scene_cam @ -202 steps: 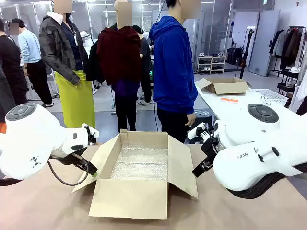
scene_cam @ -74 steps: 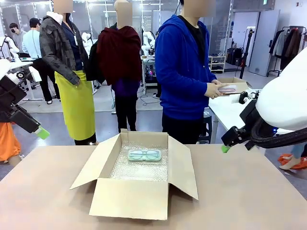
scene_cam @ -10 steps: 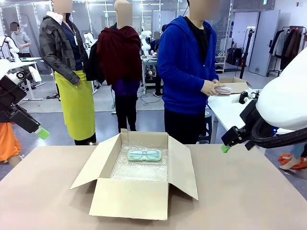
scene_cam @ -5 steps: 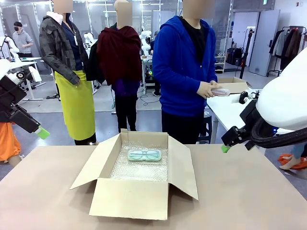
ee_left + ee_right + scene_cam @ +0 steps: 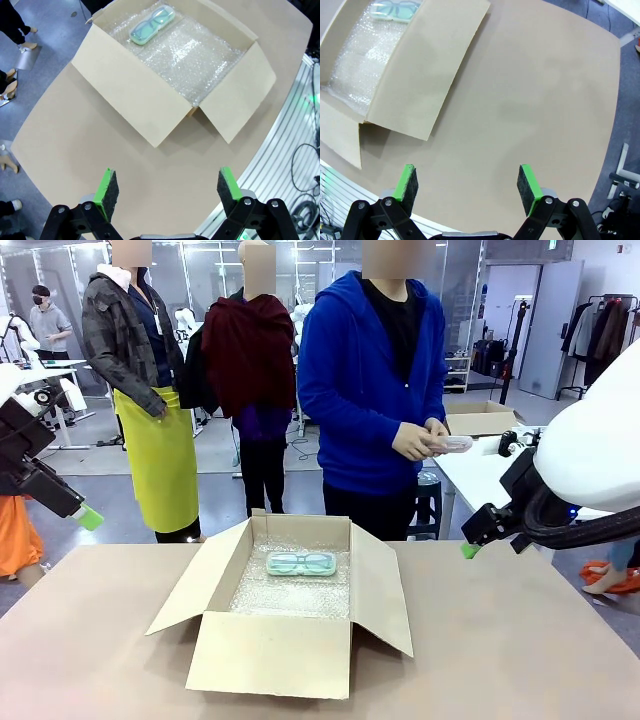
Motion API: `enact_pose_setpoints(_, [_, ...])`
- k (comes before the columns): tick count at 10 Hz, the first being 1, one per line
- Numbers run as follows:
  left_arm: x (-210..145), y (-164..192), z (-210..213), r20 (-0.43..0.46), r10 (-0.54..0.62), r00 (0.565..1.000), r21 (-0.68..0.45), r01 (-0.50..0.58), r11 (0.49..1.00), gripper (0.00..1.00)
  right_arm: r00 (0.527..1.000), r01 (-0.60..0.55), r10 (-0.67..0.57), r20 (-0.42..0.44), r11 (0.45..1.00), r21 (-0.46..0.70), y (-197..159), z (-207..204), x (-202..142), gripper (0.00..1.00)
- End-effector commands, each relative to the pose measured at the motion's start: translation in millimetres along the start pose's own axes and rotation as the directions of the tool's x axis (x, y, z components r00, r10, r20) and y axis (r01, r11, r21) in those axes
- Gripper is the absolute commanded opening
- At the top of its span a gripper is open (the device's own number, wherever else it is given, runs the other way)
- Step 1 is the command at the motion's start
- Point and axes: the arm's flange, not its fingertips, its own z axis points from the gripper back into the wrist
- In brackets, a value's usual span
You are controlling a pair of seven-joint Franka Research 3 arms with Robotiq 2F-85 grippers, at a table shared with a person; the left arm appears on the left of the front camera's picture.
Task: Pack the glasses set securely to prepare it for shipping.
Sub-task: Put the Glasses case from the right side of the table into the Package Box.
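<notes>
A wide table [image 5: 520,640] covered in plain brown runs across the front view. Behind it lies an open workshop floor with a white side table [image 5: 470,462] at the right carrying a second cardboard box [image 5: 482,420], and a clothes rack [image 5: 600,335] against the far wall. A person in a blue hoodie [image 5: 365,380] stands at the table's far edge, facing it.

An open cardboard box [image 5: 270,655] sits mid-table with its flaps spread outward and bubble wrap [image 5: 285,595] lining its floor. The left gripper [image 5: 167,187] hangs high off the table's left side, fingers spread wide with nothing between them. The right gripper [image 5: 468,182] hangs off the right side above bare tabletop, likewise spread and empty.

The mint-green glasses case [image 5: 301,563] lies flat on the bubble wrap near the box's far wall. The pink glasses case [image 5: 455,444] is in the person's hands [image 5: 415,440] at waist height, right of the box and well above the table.

Half a second ago the person stood slightly further right, facing the table, with the pink case held higher; now the body is slightly further left and the hands sit lower. Both grippers and the mint-green case are where they were.
</notes>
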Motion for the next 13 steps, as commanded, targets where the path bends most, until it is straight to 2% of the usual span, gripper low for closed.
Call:
enact_pose_setpoints(1, [-0.3, 1.2, 2.6, 0.01, -0.01, 1.0, -0.009, 0.01, 1.0, 1.0, 1.0, 0.005, -0.005, 0.003, 1.0, -0.002, 0.5, -0.8, 0.5, 1.0])
enact_pose_setpoints(13, [-0.3, 1.2, 2.6, 0.01, -0.01, 1.0, -0.009, 0.01, 1.0, 1.0, 1.0, 0.005, -0.005, 0.003, 1.0, -0.002, 0.5, -0.8, 0.5, 1.0])
